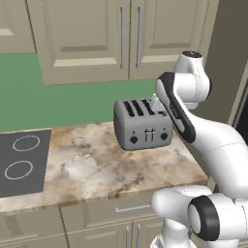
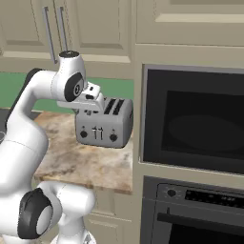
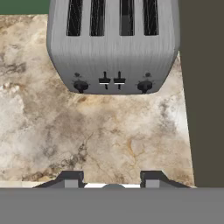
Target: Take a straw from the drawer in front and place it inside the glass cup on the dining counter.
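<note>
Left base view: the white arm rises from the lower right and bends over the brown-and-beige marbled table [image 1: 97, 164], which carries a grey four-slot metal toaster [image 1: 143, 125] and, at the left, a black cooktop with two ring marks [image 1: 22, 162]. Under the table edge sits the shallow beige-tan drawer with a slim metal bar handle [image 1: 131, 209], shut. Tall beige cabinet doors with vertical handles [image 1: 130, 36] hang above.

Right base view: the arm's wrist hangs just above the toaster [image 2: 102, 125]; a dark built-in oven [image 2: 195, 119] fills the tall cabinet to the right.

Hand view: the gripper [image 3: 113, 178] looks down on bare table in front of the toaster [image 3: 113, 48], fingers spread wide, holding and touching nothing.

Task things: I see no red straw, glass cup or dining counter; the straw is presumably inside the shut drawer.

Risk: the hand sits high, close to the toaster; swinging down to the drawer handle could clip the toaster or the table edge.
</note>
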Tool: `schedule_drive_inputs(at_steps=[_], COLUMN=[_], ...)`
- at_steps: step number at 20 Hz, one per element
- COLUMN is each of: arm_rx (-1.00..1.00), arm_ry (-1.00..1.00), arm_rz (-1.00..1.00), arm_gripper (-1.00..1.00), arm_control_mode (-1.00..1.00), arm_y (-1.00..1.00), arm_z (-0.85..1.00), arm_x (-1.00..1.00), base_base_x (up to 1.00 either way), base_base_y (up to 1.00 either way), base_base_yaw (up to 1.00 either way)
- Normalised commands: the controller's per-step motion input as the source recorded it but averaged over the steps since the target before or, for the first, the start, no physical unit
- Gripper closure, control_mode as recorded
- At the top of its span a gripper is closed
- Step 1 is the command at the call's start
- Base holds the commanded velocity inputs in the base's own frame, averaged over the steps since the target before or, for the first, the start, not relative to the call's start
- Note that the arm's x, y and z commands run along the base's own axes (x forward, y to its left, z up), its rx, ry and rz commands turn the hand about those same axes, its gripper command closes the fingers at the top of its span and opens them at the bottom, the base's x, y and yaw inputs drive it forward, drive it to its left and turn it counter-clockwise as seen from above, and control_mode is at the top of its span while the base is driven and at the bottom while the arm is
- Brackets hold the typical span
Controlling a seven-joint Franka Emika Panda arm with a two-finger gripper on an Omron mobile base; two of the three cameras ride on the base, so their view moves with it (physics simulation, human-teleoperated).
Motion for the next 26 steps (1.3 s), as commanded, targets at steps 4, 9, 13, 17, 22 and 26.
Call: schedule_drive_inputs(at_steps=[4,9,13,17,22,26], arm_rx=[0.0,0.0,0.0,0.0,0.0,0.0], arm_ry=[0.0,0.0,0.0,0.0,0.0,0.0], arm_rz=[0.0,0.0,0.0,0.0,0.0,0.0], arm_gripper=[-1.0,-1.0,-1.0,-1.0,-1.0,-1.0], arm_control_mode=[1.0,1.0,1.0,1.0,1.0,1.0], arm_y=[0.0,0.0,0.0,0.0,0.0,0.0], arm_z=[0.0,0.0,0.0,0.0,0.0,0.0], arm_x=[0.03,0.0,0.0,0.0,0.0,0.0], base_base_x=[0.09,-0.34,-0.79,-0.45,-0.32,-0.44], base_base_y=[0.14,0.13,0.23,0.45,0.8,0.97], base_base_yaw=[0.0,-0.08,-0.29,-0.38,-0.4,-0.38])
